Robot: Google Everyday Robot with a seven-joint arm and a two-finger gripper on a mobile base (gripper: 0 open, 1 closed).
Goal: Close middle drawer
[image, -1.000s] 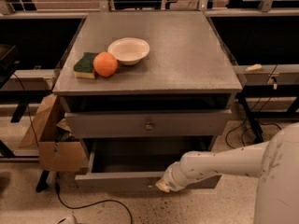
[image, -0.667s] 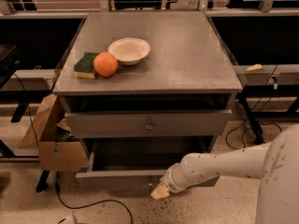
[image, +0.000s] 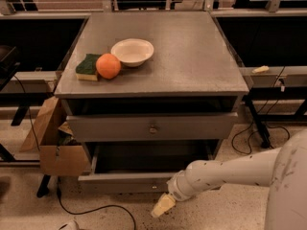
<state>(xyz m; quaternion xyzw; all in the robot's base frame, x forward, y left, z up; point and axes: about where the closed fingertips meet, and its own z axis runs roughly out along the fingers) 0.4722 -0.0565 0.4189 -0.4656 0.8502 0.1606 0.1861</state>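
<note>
The middle drawer (image: 122, 182) is the lower of the two grey drawers that show. It stands pulled far out, its dark inside open to view, with a small round knob (image: 153, 187) on its front. My gripper (image: 163, 205) is at the end of the white arm (image: 225, 174), just below and in front of that drawer front, right of the knob, over the floor. Its yellowish fingers are apart and hold nothing. The uppermost drawer (image: 152, 127) is slightly out. The lowest drawer is hidden.
On the cabinet top (image: 192, 56) are a white bowl (image: 133, 51), an orange (image: 108, 65) and a green-yellow sponge (image: 88, 67). A cardboard box (image: 53, 143) stands at the cabinet's left. Cables (image: 96, 210) lie on the floor. Dark shelving runs behind.
My gripper has moved only slightly, and is still near the pulled-out drawer's front. The drawer has not visibly moved.
</note>
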